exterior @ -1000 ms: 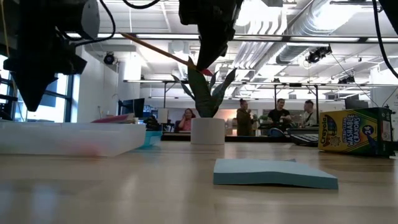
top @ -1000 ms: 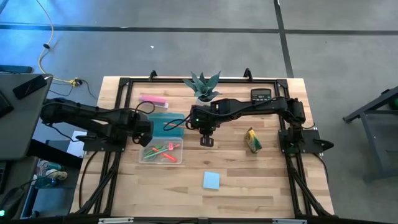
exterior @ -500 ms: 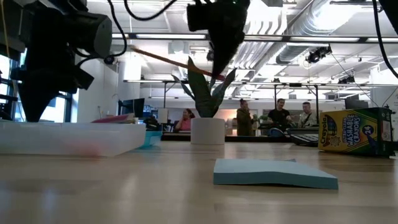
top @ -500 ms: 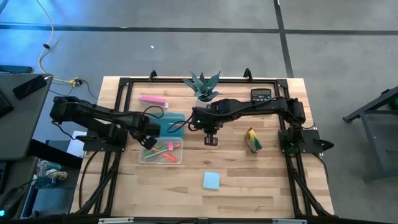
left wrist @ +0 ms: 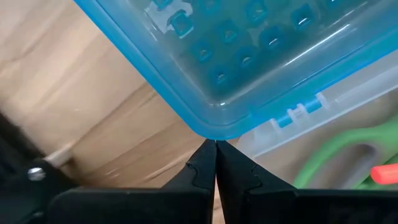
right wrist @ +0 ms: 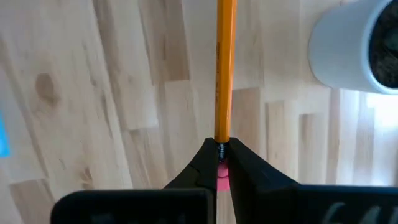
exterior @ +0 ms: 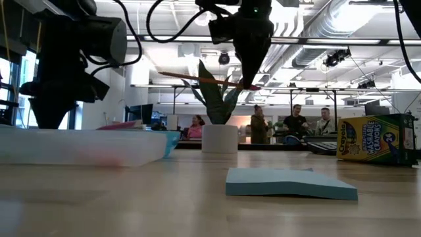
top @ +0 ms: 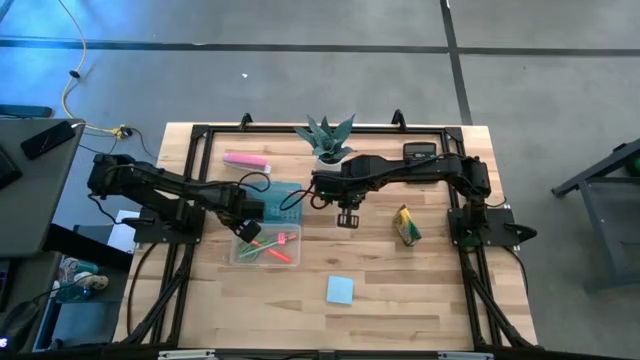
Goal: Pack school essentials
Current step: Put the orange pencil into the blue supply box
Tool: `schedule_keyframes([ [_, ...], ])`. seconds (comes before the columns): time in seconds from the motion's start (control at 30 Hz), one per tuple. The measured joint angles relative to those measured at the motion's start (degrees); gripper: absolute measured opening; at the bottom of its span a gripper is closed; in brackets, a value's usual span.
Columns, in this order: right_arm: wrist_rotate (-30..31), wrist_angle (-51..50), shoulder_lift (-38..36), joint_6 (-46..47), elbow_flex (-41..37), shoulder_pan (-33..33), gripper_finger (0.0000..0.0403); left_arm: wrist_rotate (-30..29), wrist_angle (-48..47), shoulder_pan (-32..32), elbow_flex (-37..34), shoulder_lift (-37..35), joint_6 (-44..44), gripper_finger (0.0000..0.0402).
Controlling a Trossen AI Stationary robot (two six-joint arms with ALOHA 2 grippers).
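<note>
Frame centre: right pincer (top: 346,219) clamped on the orange pencil (right wrist: 224,68) by its eraser end, held level for carrying. Left pincer (top: 247,229), closed empty, nudges the clear box (top: 252,255) of stationery.

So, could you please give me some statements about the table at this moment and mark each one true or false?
1. The right gripper is shut on the orange pencil. True.
2. The blue sticky-note pad lies inside the clear box. False: it lies on the bare table, apart from the box.
3. The green-handled scissors are in the clear box. True.
4. The yellow-green crayon box is held by the left gripper. False: it stands on the table near the right arm; the left gripper is shut at the corner of the blue lid.
5. The potted plant stands at the table's far edge. True.
</note>
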Motion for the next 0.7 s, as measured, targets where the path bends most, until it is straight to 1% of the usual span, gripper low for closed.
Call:
schedule_keyframes([
  [0.2,0.39,-0.33,-0.02,-0.26,0.00,-0.66,0.0004,2.00,5.03,-0.03,0.04,0.00,-0.77,0.0000],
  [0.37,0.36,-0.49,-0.02,-0.33,0.00,-1.34,0.0004,2.07,8.79,-0.02,1.61,-0.02,-0.90,0.0000],
  [0.57,0.21,-0.49,-0.07,-0.59,0.00,-1.71,0.0004,2.56,8.93,-0.02,4.09,-0.04,-0.46,0.0000],
  [0.7,-0.95,-0.49,-0.07,-0.94,0.00,-1.71,0.0004,3.52,7.56,0.00,5.52,-0.04,1.69,0.0000],
])
